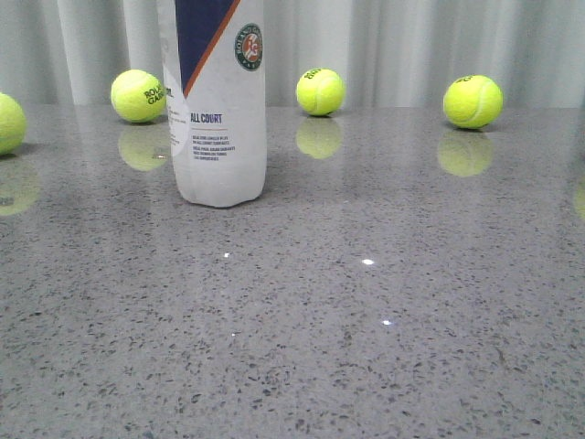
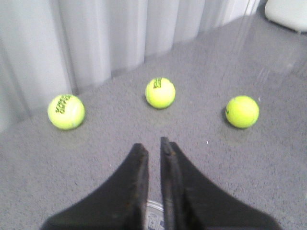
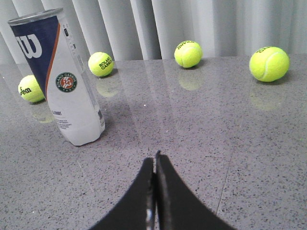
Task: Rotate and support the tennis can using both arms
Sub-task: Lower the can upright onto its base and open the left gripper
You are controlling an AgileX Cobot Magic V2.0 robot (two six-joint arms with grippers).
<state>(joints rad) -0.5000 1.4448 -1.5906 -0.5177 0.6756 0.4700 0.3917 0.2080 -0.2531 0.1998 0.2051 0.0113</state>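
Upright tennis can (image 1: 219, 101), bare table (image 1: 384, 347) beside

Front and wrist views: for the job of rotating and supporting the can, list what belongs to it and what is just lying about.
Belongs:
- tall white plastic tennis can with navy top
- black left gripper, nearly closed
- black right gripper, closed

Lying about:
- yellow-green tennis balls
- grey speckled table

White plastic tennis can (image 1: 219, 110) (image 3: 60, 79), navy top with white "W", orange stripe, round emblem, "ALL COURT" text, silver rim; stands upright, untouched by either gripper.
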